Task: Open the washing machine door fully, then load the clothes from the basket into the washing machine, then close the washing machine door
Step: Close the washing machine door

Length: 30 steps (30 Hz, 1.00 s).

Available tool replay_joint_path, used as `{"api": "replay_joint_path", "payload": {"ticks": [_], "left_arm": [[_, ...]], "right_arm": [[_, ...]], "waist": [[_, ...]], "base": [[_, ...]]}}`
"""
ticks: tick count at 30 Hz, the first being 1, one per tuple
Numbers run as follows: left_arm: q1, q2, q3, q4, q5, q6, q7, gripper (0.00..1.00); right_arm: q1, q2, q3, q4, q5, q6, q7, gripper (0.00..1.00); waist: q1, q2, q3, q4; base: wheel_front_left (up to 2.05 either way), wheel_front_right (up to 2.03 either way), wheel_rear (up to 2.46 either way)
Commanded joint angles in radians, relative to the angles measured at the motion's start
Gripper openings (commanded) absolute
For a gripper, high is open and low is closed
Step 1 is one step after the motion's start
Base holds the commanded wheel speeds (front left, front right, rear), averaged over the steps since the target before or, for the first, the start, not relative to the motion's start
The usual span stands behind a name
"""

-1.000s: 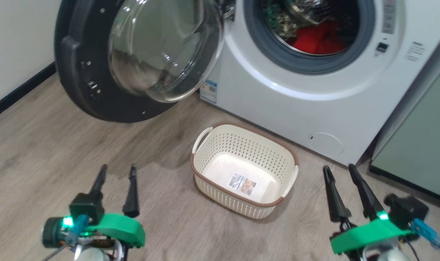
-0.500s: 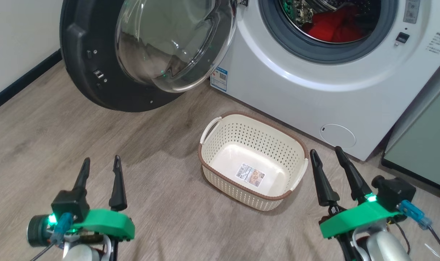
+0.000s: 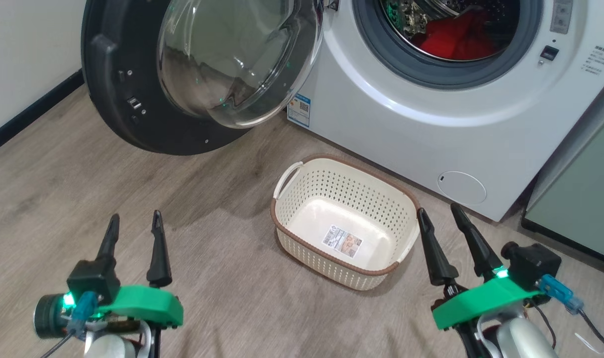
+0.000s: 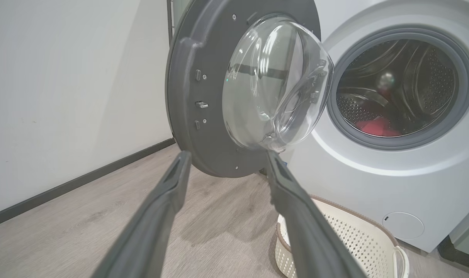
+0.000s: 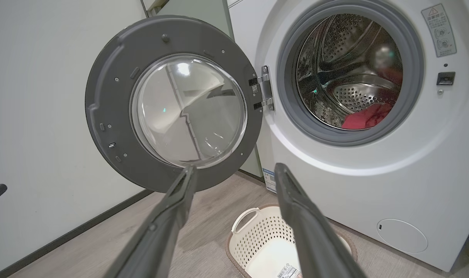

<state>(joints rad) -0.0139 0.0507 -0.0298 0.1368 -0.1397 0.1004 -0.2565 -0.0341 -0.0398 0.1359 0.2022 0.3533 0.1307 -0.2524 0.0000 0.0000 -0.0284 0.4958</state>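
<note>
The left fingers (image 3: 158,248), long and dark, stand wide apart with nothing between them, and the right fingers (image 3: 434,248) are just as wide and empty, their tips close beside the right end of the small cream perforated plastic basket (image 3: 347,191), which sits bare on the pale wood-look floor (image 3: 58,209) with only a sticker inside. Beyond it, the bright red soft garment (image 3: 456,42) lies low in the steel drum of the white front-loading washing machine (image 3: 406,139); it looks clear of the grey gasket, though I can't be sure from here. What's left is the large round door with the glossy black rim (image 3: 113,114), swung wide on its hinge, inner face showing. I'd judge it stiff and fairly heavy but free-swinging; the bulging clear glass bowl (image 3: 232,54) is slick, so the push belongs on the black rim at the far edge from the hinge, nearer the left arm. Since a second ago the whole picture has shifted, so the head moved; door, basket and garment keep their places, and both pairs of fingers are as open as before.
</note>
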Motion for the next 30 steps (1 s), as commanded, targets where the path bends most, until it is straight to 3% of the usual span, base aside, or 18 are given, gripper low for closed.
{"api": "replay_joint_path", "payload": {"ticks": [1,15,16,17,18,26,30], "left_arm": [[-0.020,0.000,0.036,-0.042,-0.001,0.006,-0.005,1.00],[-0.017,0.000,0.047,-0.061,-0.007,0.007,-0.005,1.00],[-0.016,0.000,0.048,-0.064,-0.007,0.007,-0.005,0.82],[-0.017,0.000,0.051,-0.069,-0.009,0.010,-0.005,0.17],[-0.017,0.000,0.053,-0.075,-0.009,0.011,-0.005,0.00],[-0.050,0.000,0.105,-0.121,0.001,-0.005,-0.005,0.00],[-0.106,0.027,0.161,-0.143,0.022,-0.029,-0.005,0.00]], "right_arm": [[-0.062,-0.010,0.025,-0.026,0.001,0.000,-0.009,1.00],[-0.072,-0.010,0.032,-0.021,0.001,0.000,-0.009,1.00],[-0.070,-0.010,0.031,-0.022,0.000,0.000,-0.009,1.00],[-0.068,-0.010,0.029,-0.023,0.000,0.000,-0.009,1.00],[-0.065,-0.010,0.027,-0.025,-0.001,0.000,-0.009,1.00],[-0.031,-0.010,0.002,-0.043,-0.013,0.000,-0.009,1.00],[-0.002,-0.010,-0.020,-0.054,-0.030,0.000,-0.009,1.00]], "waist": [[0.0000,0.0000,0.001,0.000],[0.0000,0.0000,0.002,0.002],[0.0000,0.0000,0.003,0.002],[0.0000,0.0000,0.003,0.002],[0.0000,0.0000,0.003,0.002],[0.0000,0.0000,0.006,0.007],[0.0000,0.0000,0.012,0.012]], "base": [[0.00,0.00,0.00],[0.00,0.00,0.00],[0.00,0.00,0.00],[0.00,0.00,0.00],[0.00,0.00,0.00],[0.00,0.00,0.00],[0.00,0.00,0.00]]}}
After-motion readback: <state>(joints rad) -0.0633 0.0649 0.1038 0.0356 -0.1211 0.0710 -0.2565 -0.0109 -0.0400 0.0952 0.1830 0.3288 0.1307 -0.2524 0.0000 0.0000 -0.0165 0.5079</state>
